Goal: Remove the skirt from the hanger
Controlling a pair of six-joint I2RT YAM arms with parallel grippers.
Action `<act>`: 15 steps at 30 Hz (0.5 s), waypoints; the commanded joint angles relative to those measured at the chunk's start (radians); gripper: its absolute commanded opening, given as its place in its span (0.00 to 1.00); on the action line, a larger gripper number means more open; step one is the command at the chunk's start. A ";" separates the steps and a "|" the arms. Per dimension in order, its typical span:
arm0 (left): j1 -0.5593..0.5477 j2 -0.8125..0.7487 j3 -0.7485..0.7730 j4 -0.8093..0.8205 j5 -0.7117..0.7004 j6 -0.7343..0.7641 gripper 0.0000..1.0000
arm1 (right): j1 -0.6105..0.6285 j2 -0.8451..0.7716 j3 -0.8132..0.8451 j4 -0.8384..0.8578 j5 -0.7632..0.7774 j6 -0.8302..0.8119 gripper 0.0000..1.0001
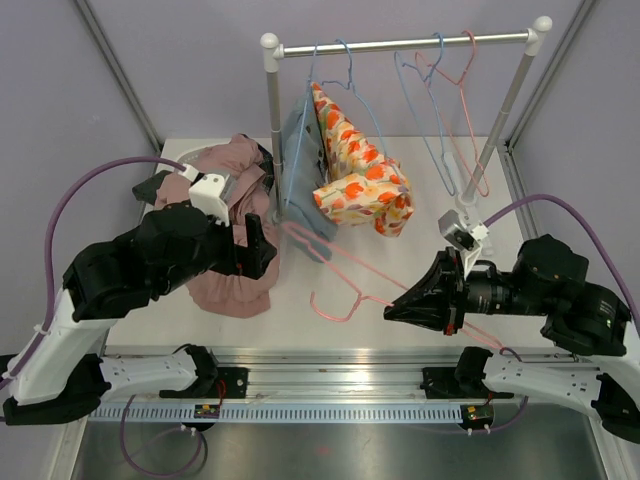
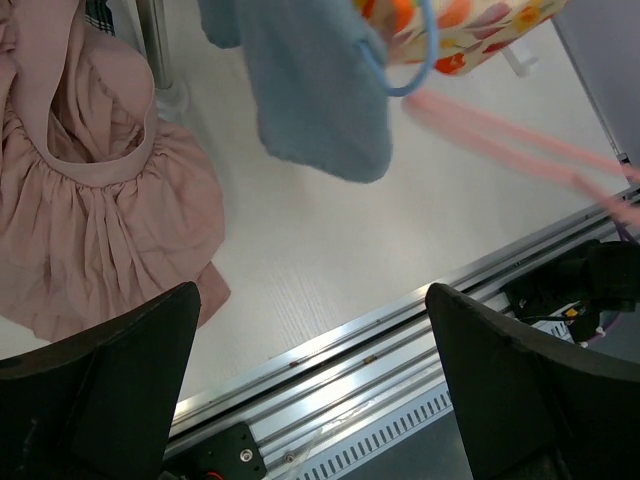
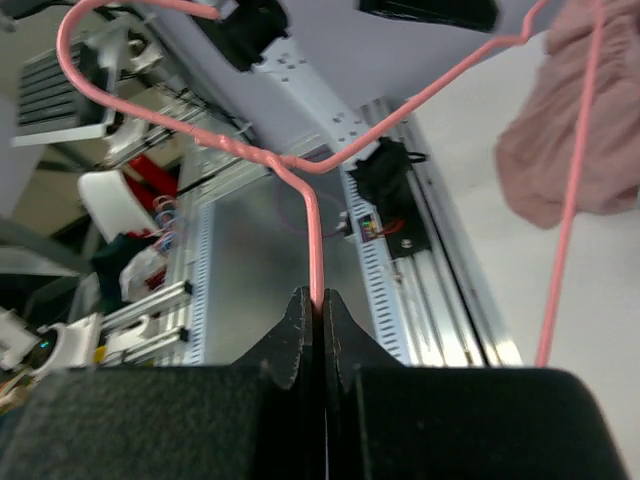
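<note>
The pink skirt (image 1: 238, 288) lies crumpled on the left of the table, off the hanger; it also shows in the left wrist view (image 2: 90, 230) and the right wrist view (image 3: 590, 130). The bare pink wire hanger (image 1: 340, 262) slants over the table's middle. My right gripper (image 1: 392, 312) is shut on the hanger's wire (image 3: 315, 240), pinched between its jaws (image 3: 318, 305). My left gripper (image 1: 262, 250) hovers by the skirt's right edge, open and empty, its jaws wide apart (image 2: 310, 390). The hanger looks blurred in the left wrist view (image 2: 500, 135).
A clothes rack (image 1: 400, 43) stands at the back. A blue garment (image 1: 300, 170) and a floral orange garment (image 1: 360, 180) hang from it on blue hangers. Two empty hangers (image 1: 445, 110) hang on the right. A metal rail (image 1: 320, 375) runs along the near edge.
</note>
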 commanded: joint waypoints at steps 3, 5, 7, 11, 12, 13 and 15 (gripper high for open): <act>0.002 0.002 -0.041 0.061 -0.013 0.019 0.99 | 0.004 -0.003 0.112 0.224 -0.159 0.019 0.00; 0.001 -0.009 -0.060 0.073 -0.008 0.014 0.99 | 0.002 -0.006 0.177 0.208 0.037 -0.024 0.00; 0.002 -0.012 -0.067 0.080 0.000 0.014 0.99 | 0.004 0.012 0.218 0.189 0.175 -0.088 0.00; 0.002 -0.014 -0.072 0.080 0.006 0.013 0.99 | 0.002 0.080 0.306 0.180 0.436 -0.183 0.00; 0.001 -0.015 -0.073 0.078 0.007 0.014 0.99 | 0.004 0.116 0.320 0.174 0.463 -0.193 0.00; 0.001 -0.015 -0.073 0.078 0.006 0.016 0.99 | 0.002 0.133 0.333 0.171 0.486 -0.200 0.00; 0.001 -0.015 -0.075 0.078 0.004 0.016 0.99 | 0.004 0.179 0.353 0.172 0.545 -0.220 0.00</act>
